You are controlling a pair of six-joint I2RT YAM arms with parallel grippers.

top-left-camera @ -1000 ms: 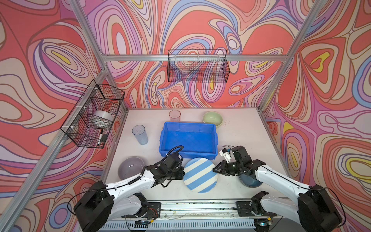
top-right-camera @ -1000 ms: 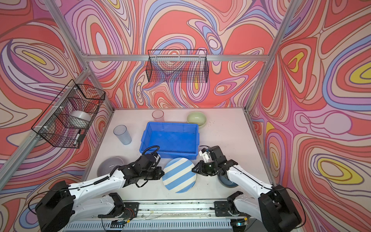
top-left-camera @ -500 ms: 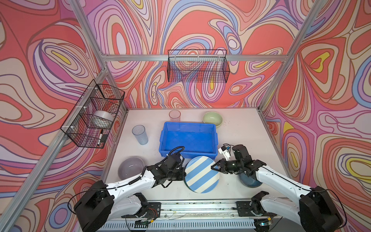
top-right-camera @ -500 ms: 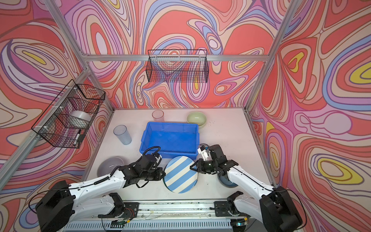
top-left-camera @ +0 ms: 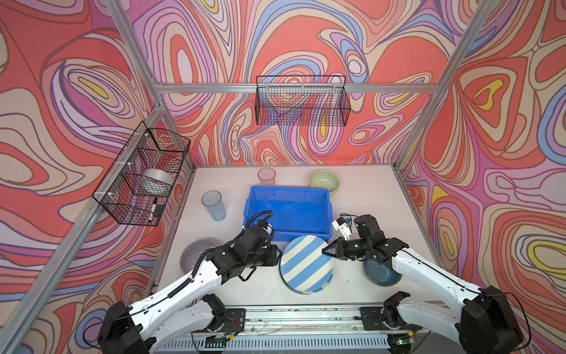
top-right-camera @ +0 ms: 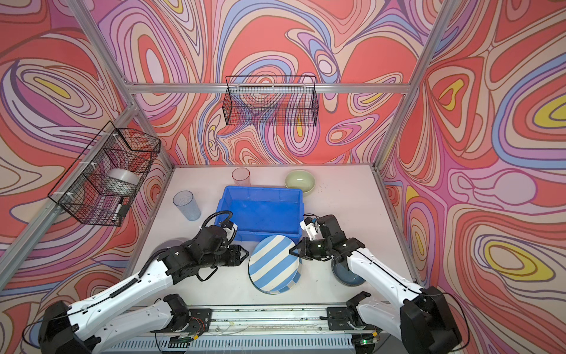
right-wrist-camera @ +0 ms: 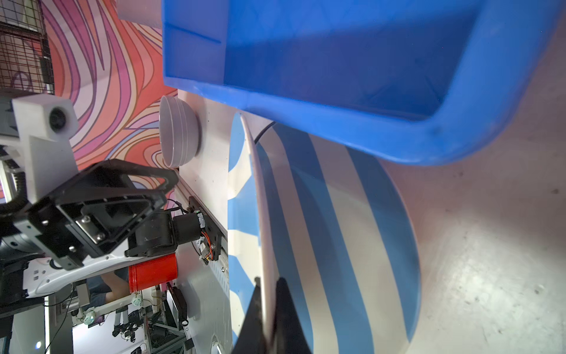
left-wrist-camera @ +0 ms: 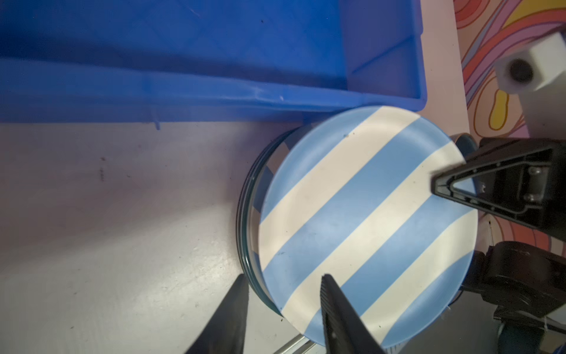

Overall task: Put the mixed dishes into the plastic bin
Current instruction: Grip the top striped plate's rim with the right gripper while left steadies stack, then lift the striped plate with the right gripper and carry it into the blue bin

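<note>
You are looking at the striped plate [top-left-camera: 307, 266] showing light-blue and cream bands, and the plastic bin [top-left-camera: 288, 211] showing bright blue. Behind the bin, the green bowl [top-left-camera: 324, 180] is reading pale and the pink tumbler [top-left-camera: 266, 177] clear; left of the bin, the blue tumbler [top-left-camera: 213, 204] is reading clear. Nearer than the bin, the grey bowl [top-left-camera: 194, 256] and dark blue bowl [top-left-camera: 379, 274] are showing plain. The walls [top-left-camera: 306, 36] are swirling red, pink and lilac.
</note>
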